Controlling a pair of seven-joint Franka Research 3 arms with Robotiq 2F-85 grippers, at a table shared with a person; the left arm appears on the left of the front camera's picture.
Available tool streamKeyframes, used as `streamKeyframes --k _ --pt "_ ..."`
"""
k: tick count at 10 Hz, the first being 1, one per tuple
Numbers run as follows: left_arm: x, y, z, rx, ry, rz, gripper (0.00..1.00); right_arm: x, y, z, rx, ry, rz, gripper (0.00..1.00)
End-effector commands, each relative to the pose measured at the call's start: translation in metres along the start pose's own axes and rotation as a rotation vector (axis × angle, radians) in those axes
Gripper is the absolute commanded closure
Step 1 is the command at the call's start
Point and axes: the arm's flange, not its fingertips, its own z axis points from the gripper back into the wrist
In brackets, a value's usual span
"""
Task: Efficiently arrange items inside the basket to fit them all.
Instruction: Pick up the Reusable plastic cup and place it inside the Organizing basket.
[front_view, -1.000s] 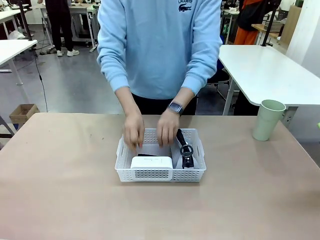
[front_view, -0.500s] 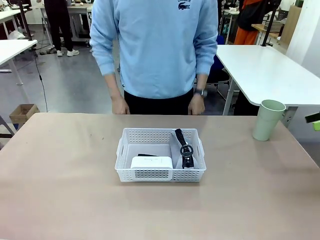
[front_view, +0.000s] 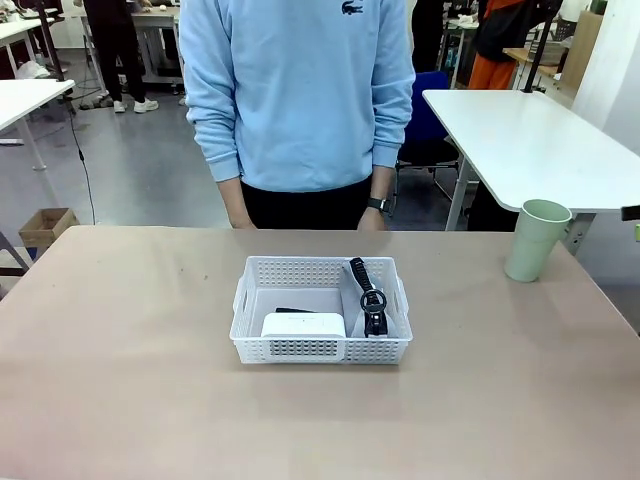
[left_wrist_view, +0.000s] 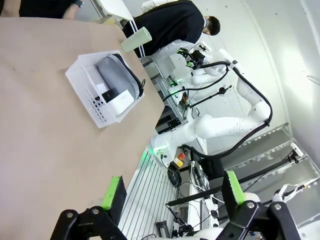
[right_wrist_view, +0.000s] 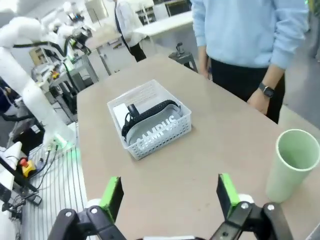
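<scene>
The white perforated basket (front_view: 320, 348) sits mid-table. Inside it, a small white box (front_view: 303, 324) lies at the front left, with a thin black edge of something showing behind it. A grey zip pouch (front_view: 358, 300) with black trim and ring pull stands on edge at the right. The pale green cup (front_view: 537, 240) stands upright outside, at the far right. My left gripper (left_wrist_view: 172, 192) is open and empty, high and far from the basket (left_wrist_view: 87, 87). My right gripper (right_wrist_view: 169, 195) is open and empty, above the table near the cup (right_wrist_view: 292, 162), short of the basket (right_wrist_view: 137, 92).
A person in a light blue sweatshirt stands at the far edge, arms down, one hand (right_wrist_view: 260, 102) near the table edge. Bare tabletop (front_view: 120, 380) surrounds the basket on every side. White tables and other people stand farther back.
The person's hands, which were inside the basket a second ago, have pulled out and dropped to the person's sides. The basket's contents have stayed put.
</scene>
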Motion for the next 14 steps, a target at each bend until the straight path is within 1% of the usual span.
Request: streamKeyframes --k 1,2,3,4,5,6,7,8,9,10,11,13,14 --pt "-0.002 -0.003 0.001 0.008 0.007 0.003 0.0 0.005 -0.014 0.012 -0.238 -0.126 0.071 0.0" --pt "-0.002 -0.003 0.001 0.008 0.007 0.003 0.0 0.003 -0.041 0.015 -0.273 -0.178 0.14 0.0" --pt "-0.002 -0.003 0.001 0.008 0.007 0.003 0.0 -0.001 -0.06 0.016 -0.252 -0.198 0.201 0.0" --pt "-0.002 -0.003 0.001 0.008 0.007 0.003 0.0 -0.007 -0.074 0.011 -0.224 -0.169 0.244 0.0" --pt "-0.002 -0.003 0.001 0.008 0.007 0.003 0.0 -0.015 -0.09 0.007 -0.219 -0.14 0.249 0.0" --pt "-0.002 -0.003 0.001 0.008 0.007 0.003 0.0 -0.026 -0.112 0.006 -0.208 -0.134 0.308 0.0" --pt "-0.002 -0.003 0.001 0.008 0.007 0.003 0.0 -0.035 -0.123 0.003 -0.179 -0.127 0.353 0.0" --pt "-0.002 -0.003 0.001 0.008 0.007 0.003 0.0 -0.046 -0.14 0.0 -0.192 -0.102 0.382 0.0" --pt "-0.002 -0.003 0.001 0.008 0.007 0.003 0.0 -0.056 -0.153 -0.007 -0.16 -0.1 0.389 0.0" --pt "-0.002 -0.003 0.001 0.008 0.007 0.003 0.0 -0.066 -0.166 -0.018 -0.127 -0.065 0.343 0.0" --pt "-0.002 -0.003 0.001 0.008 0.007 0.003 0.0 -0.075 -0.18 -0.03 -0.097 -0.054 0.317 0.0" --pt "-0.002 -0.003 0.001 0.008 0.007 0.003 0.0 -0.086 -0.202 -0.04 -0.141 -0.087 0.257 0.0" --pt "-0.002 -0.003 0.001 0.008 0.007 0.003 0.0 -0.086 -0.207 -0.039 -0.199 -0.118 0.236 0.0"
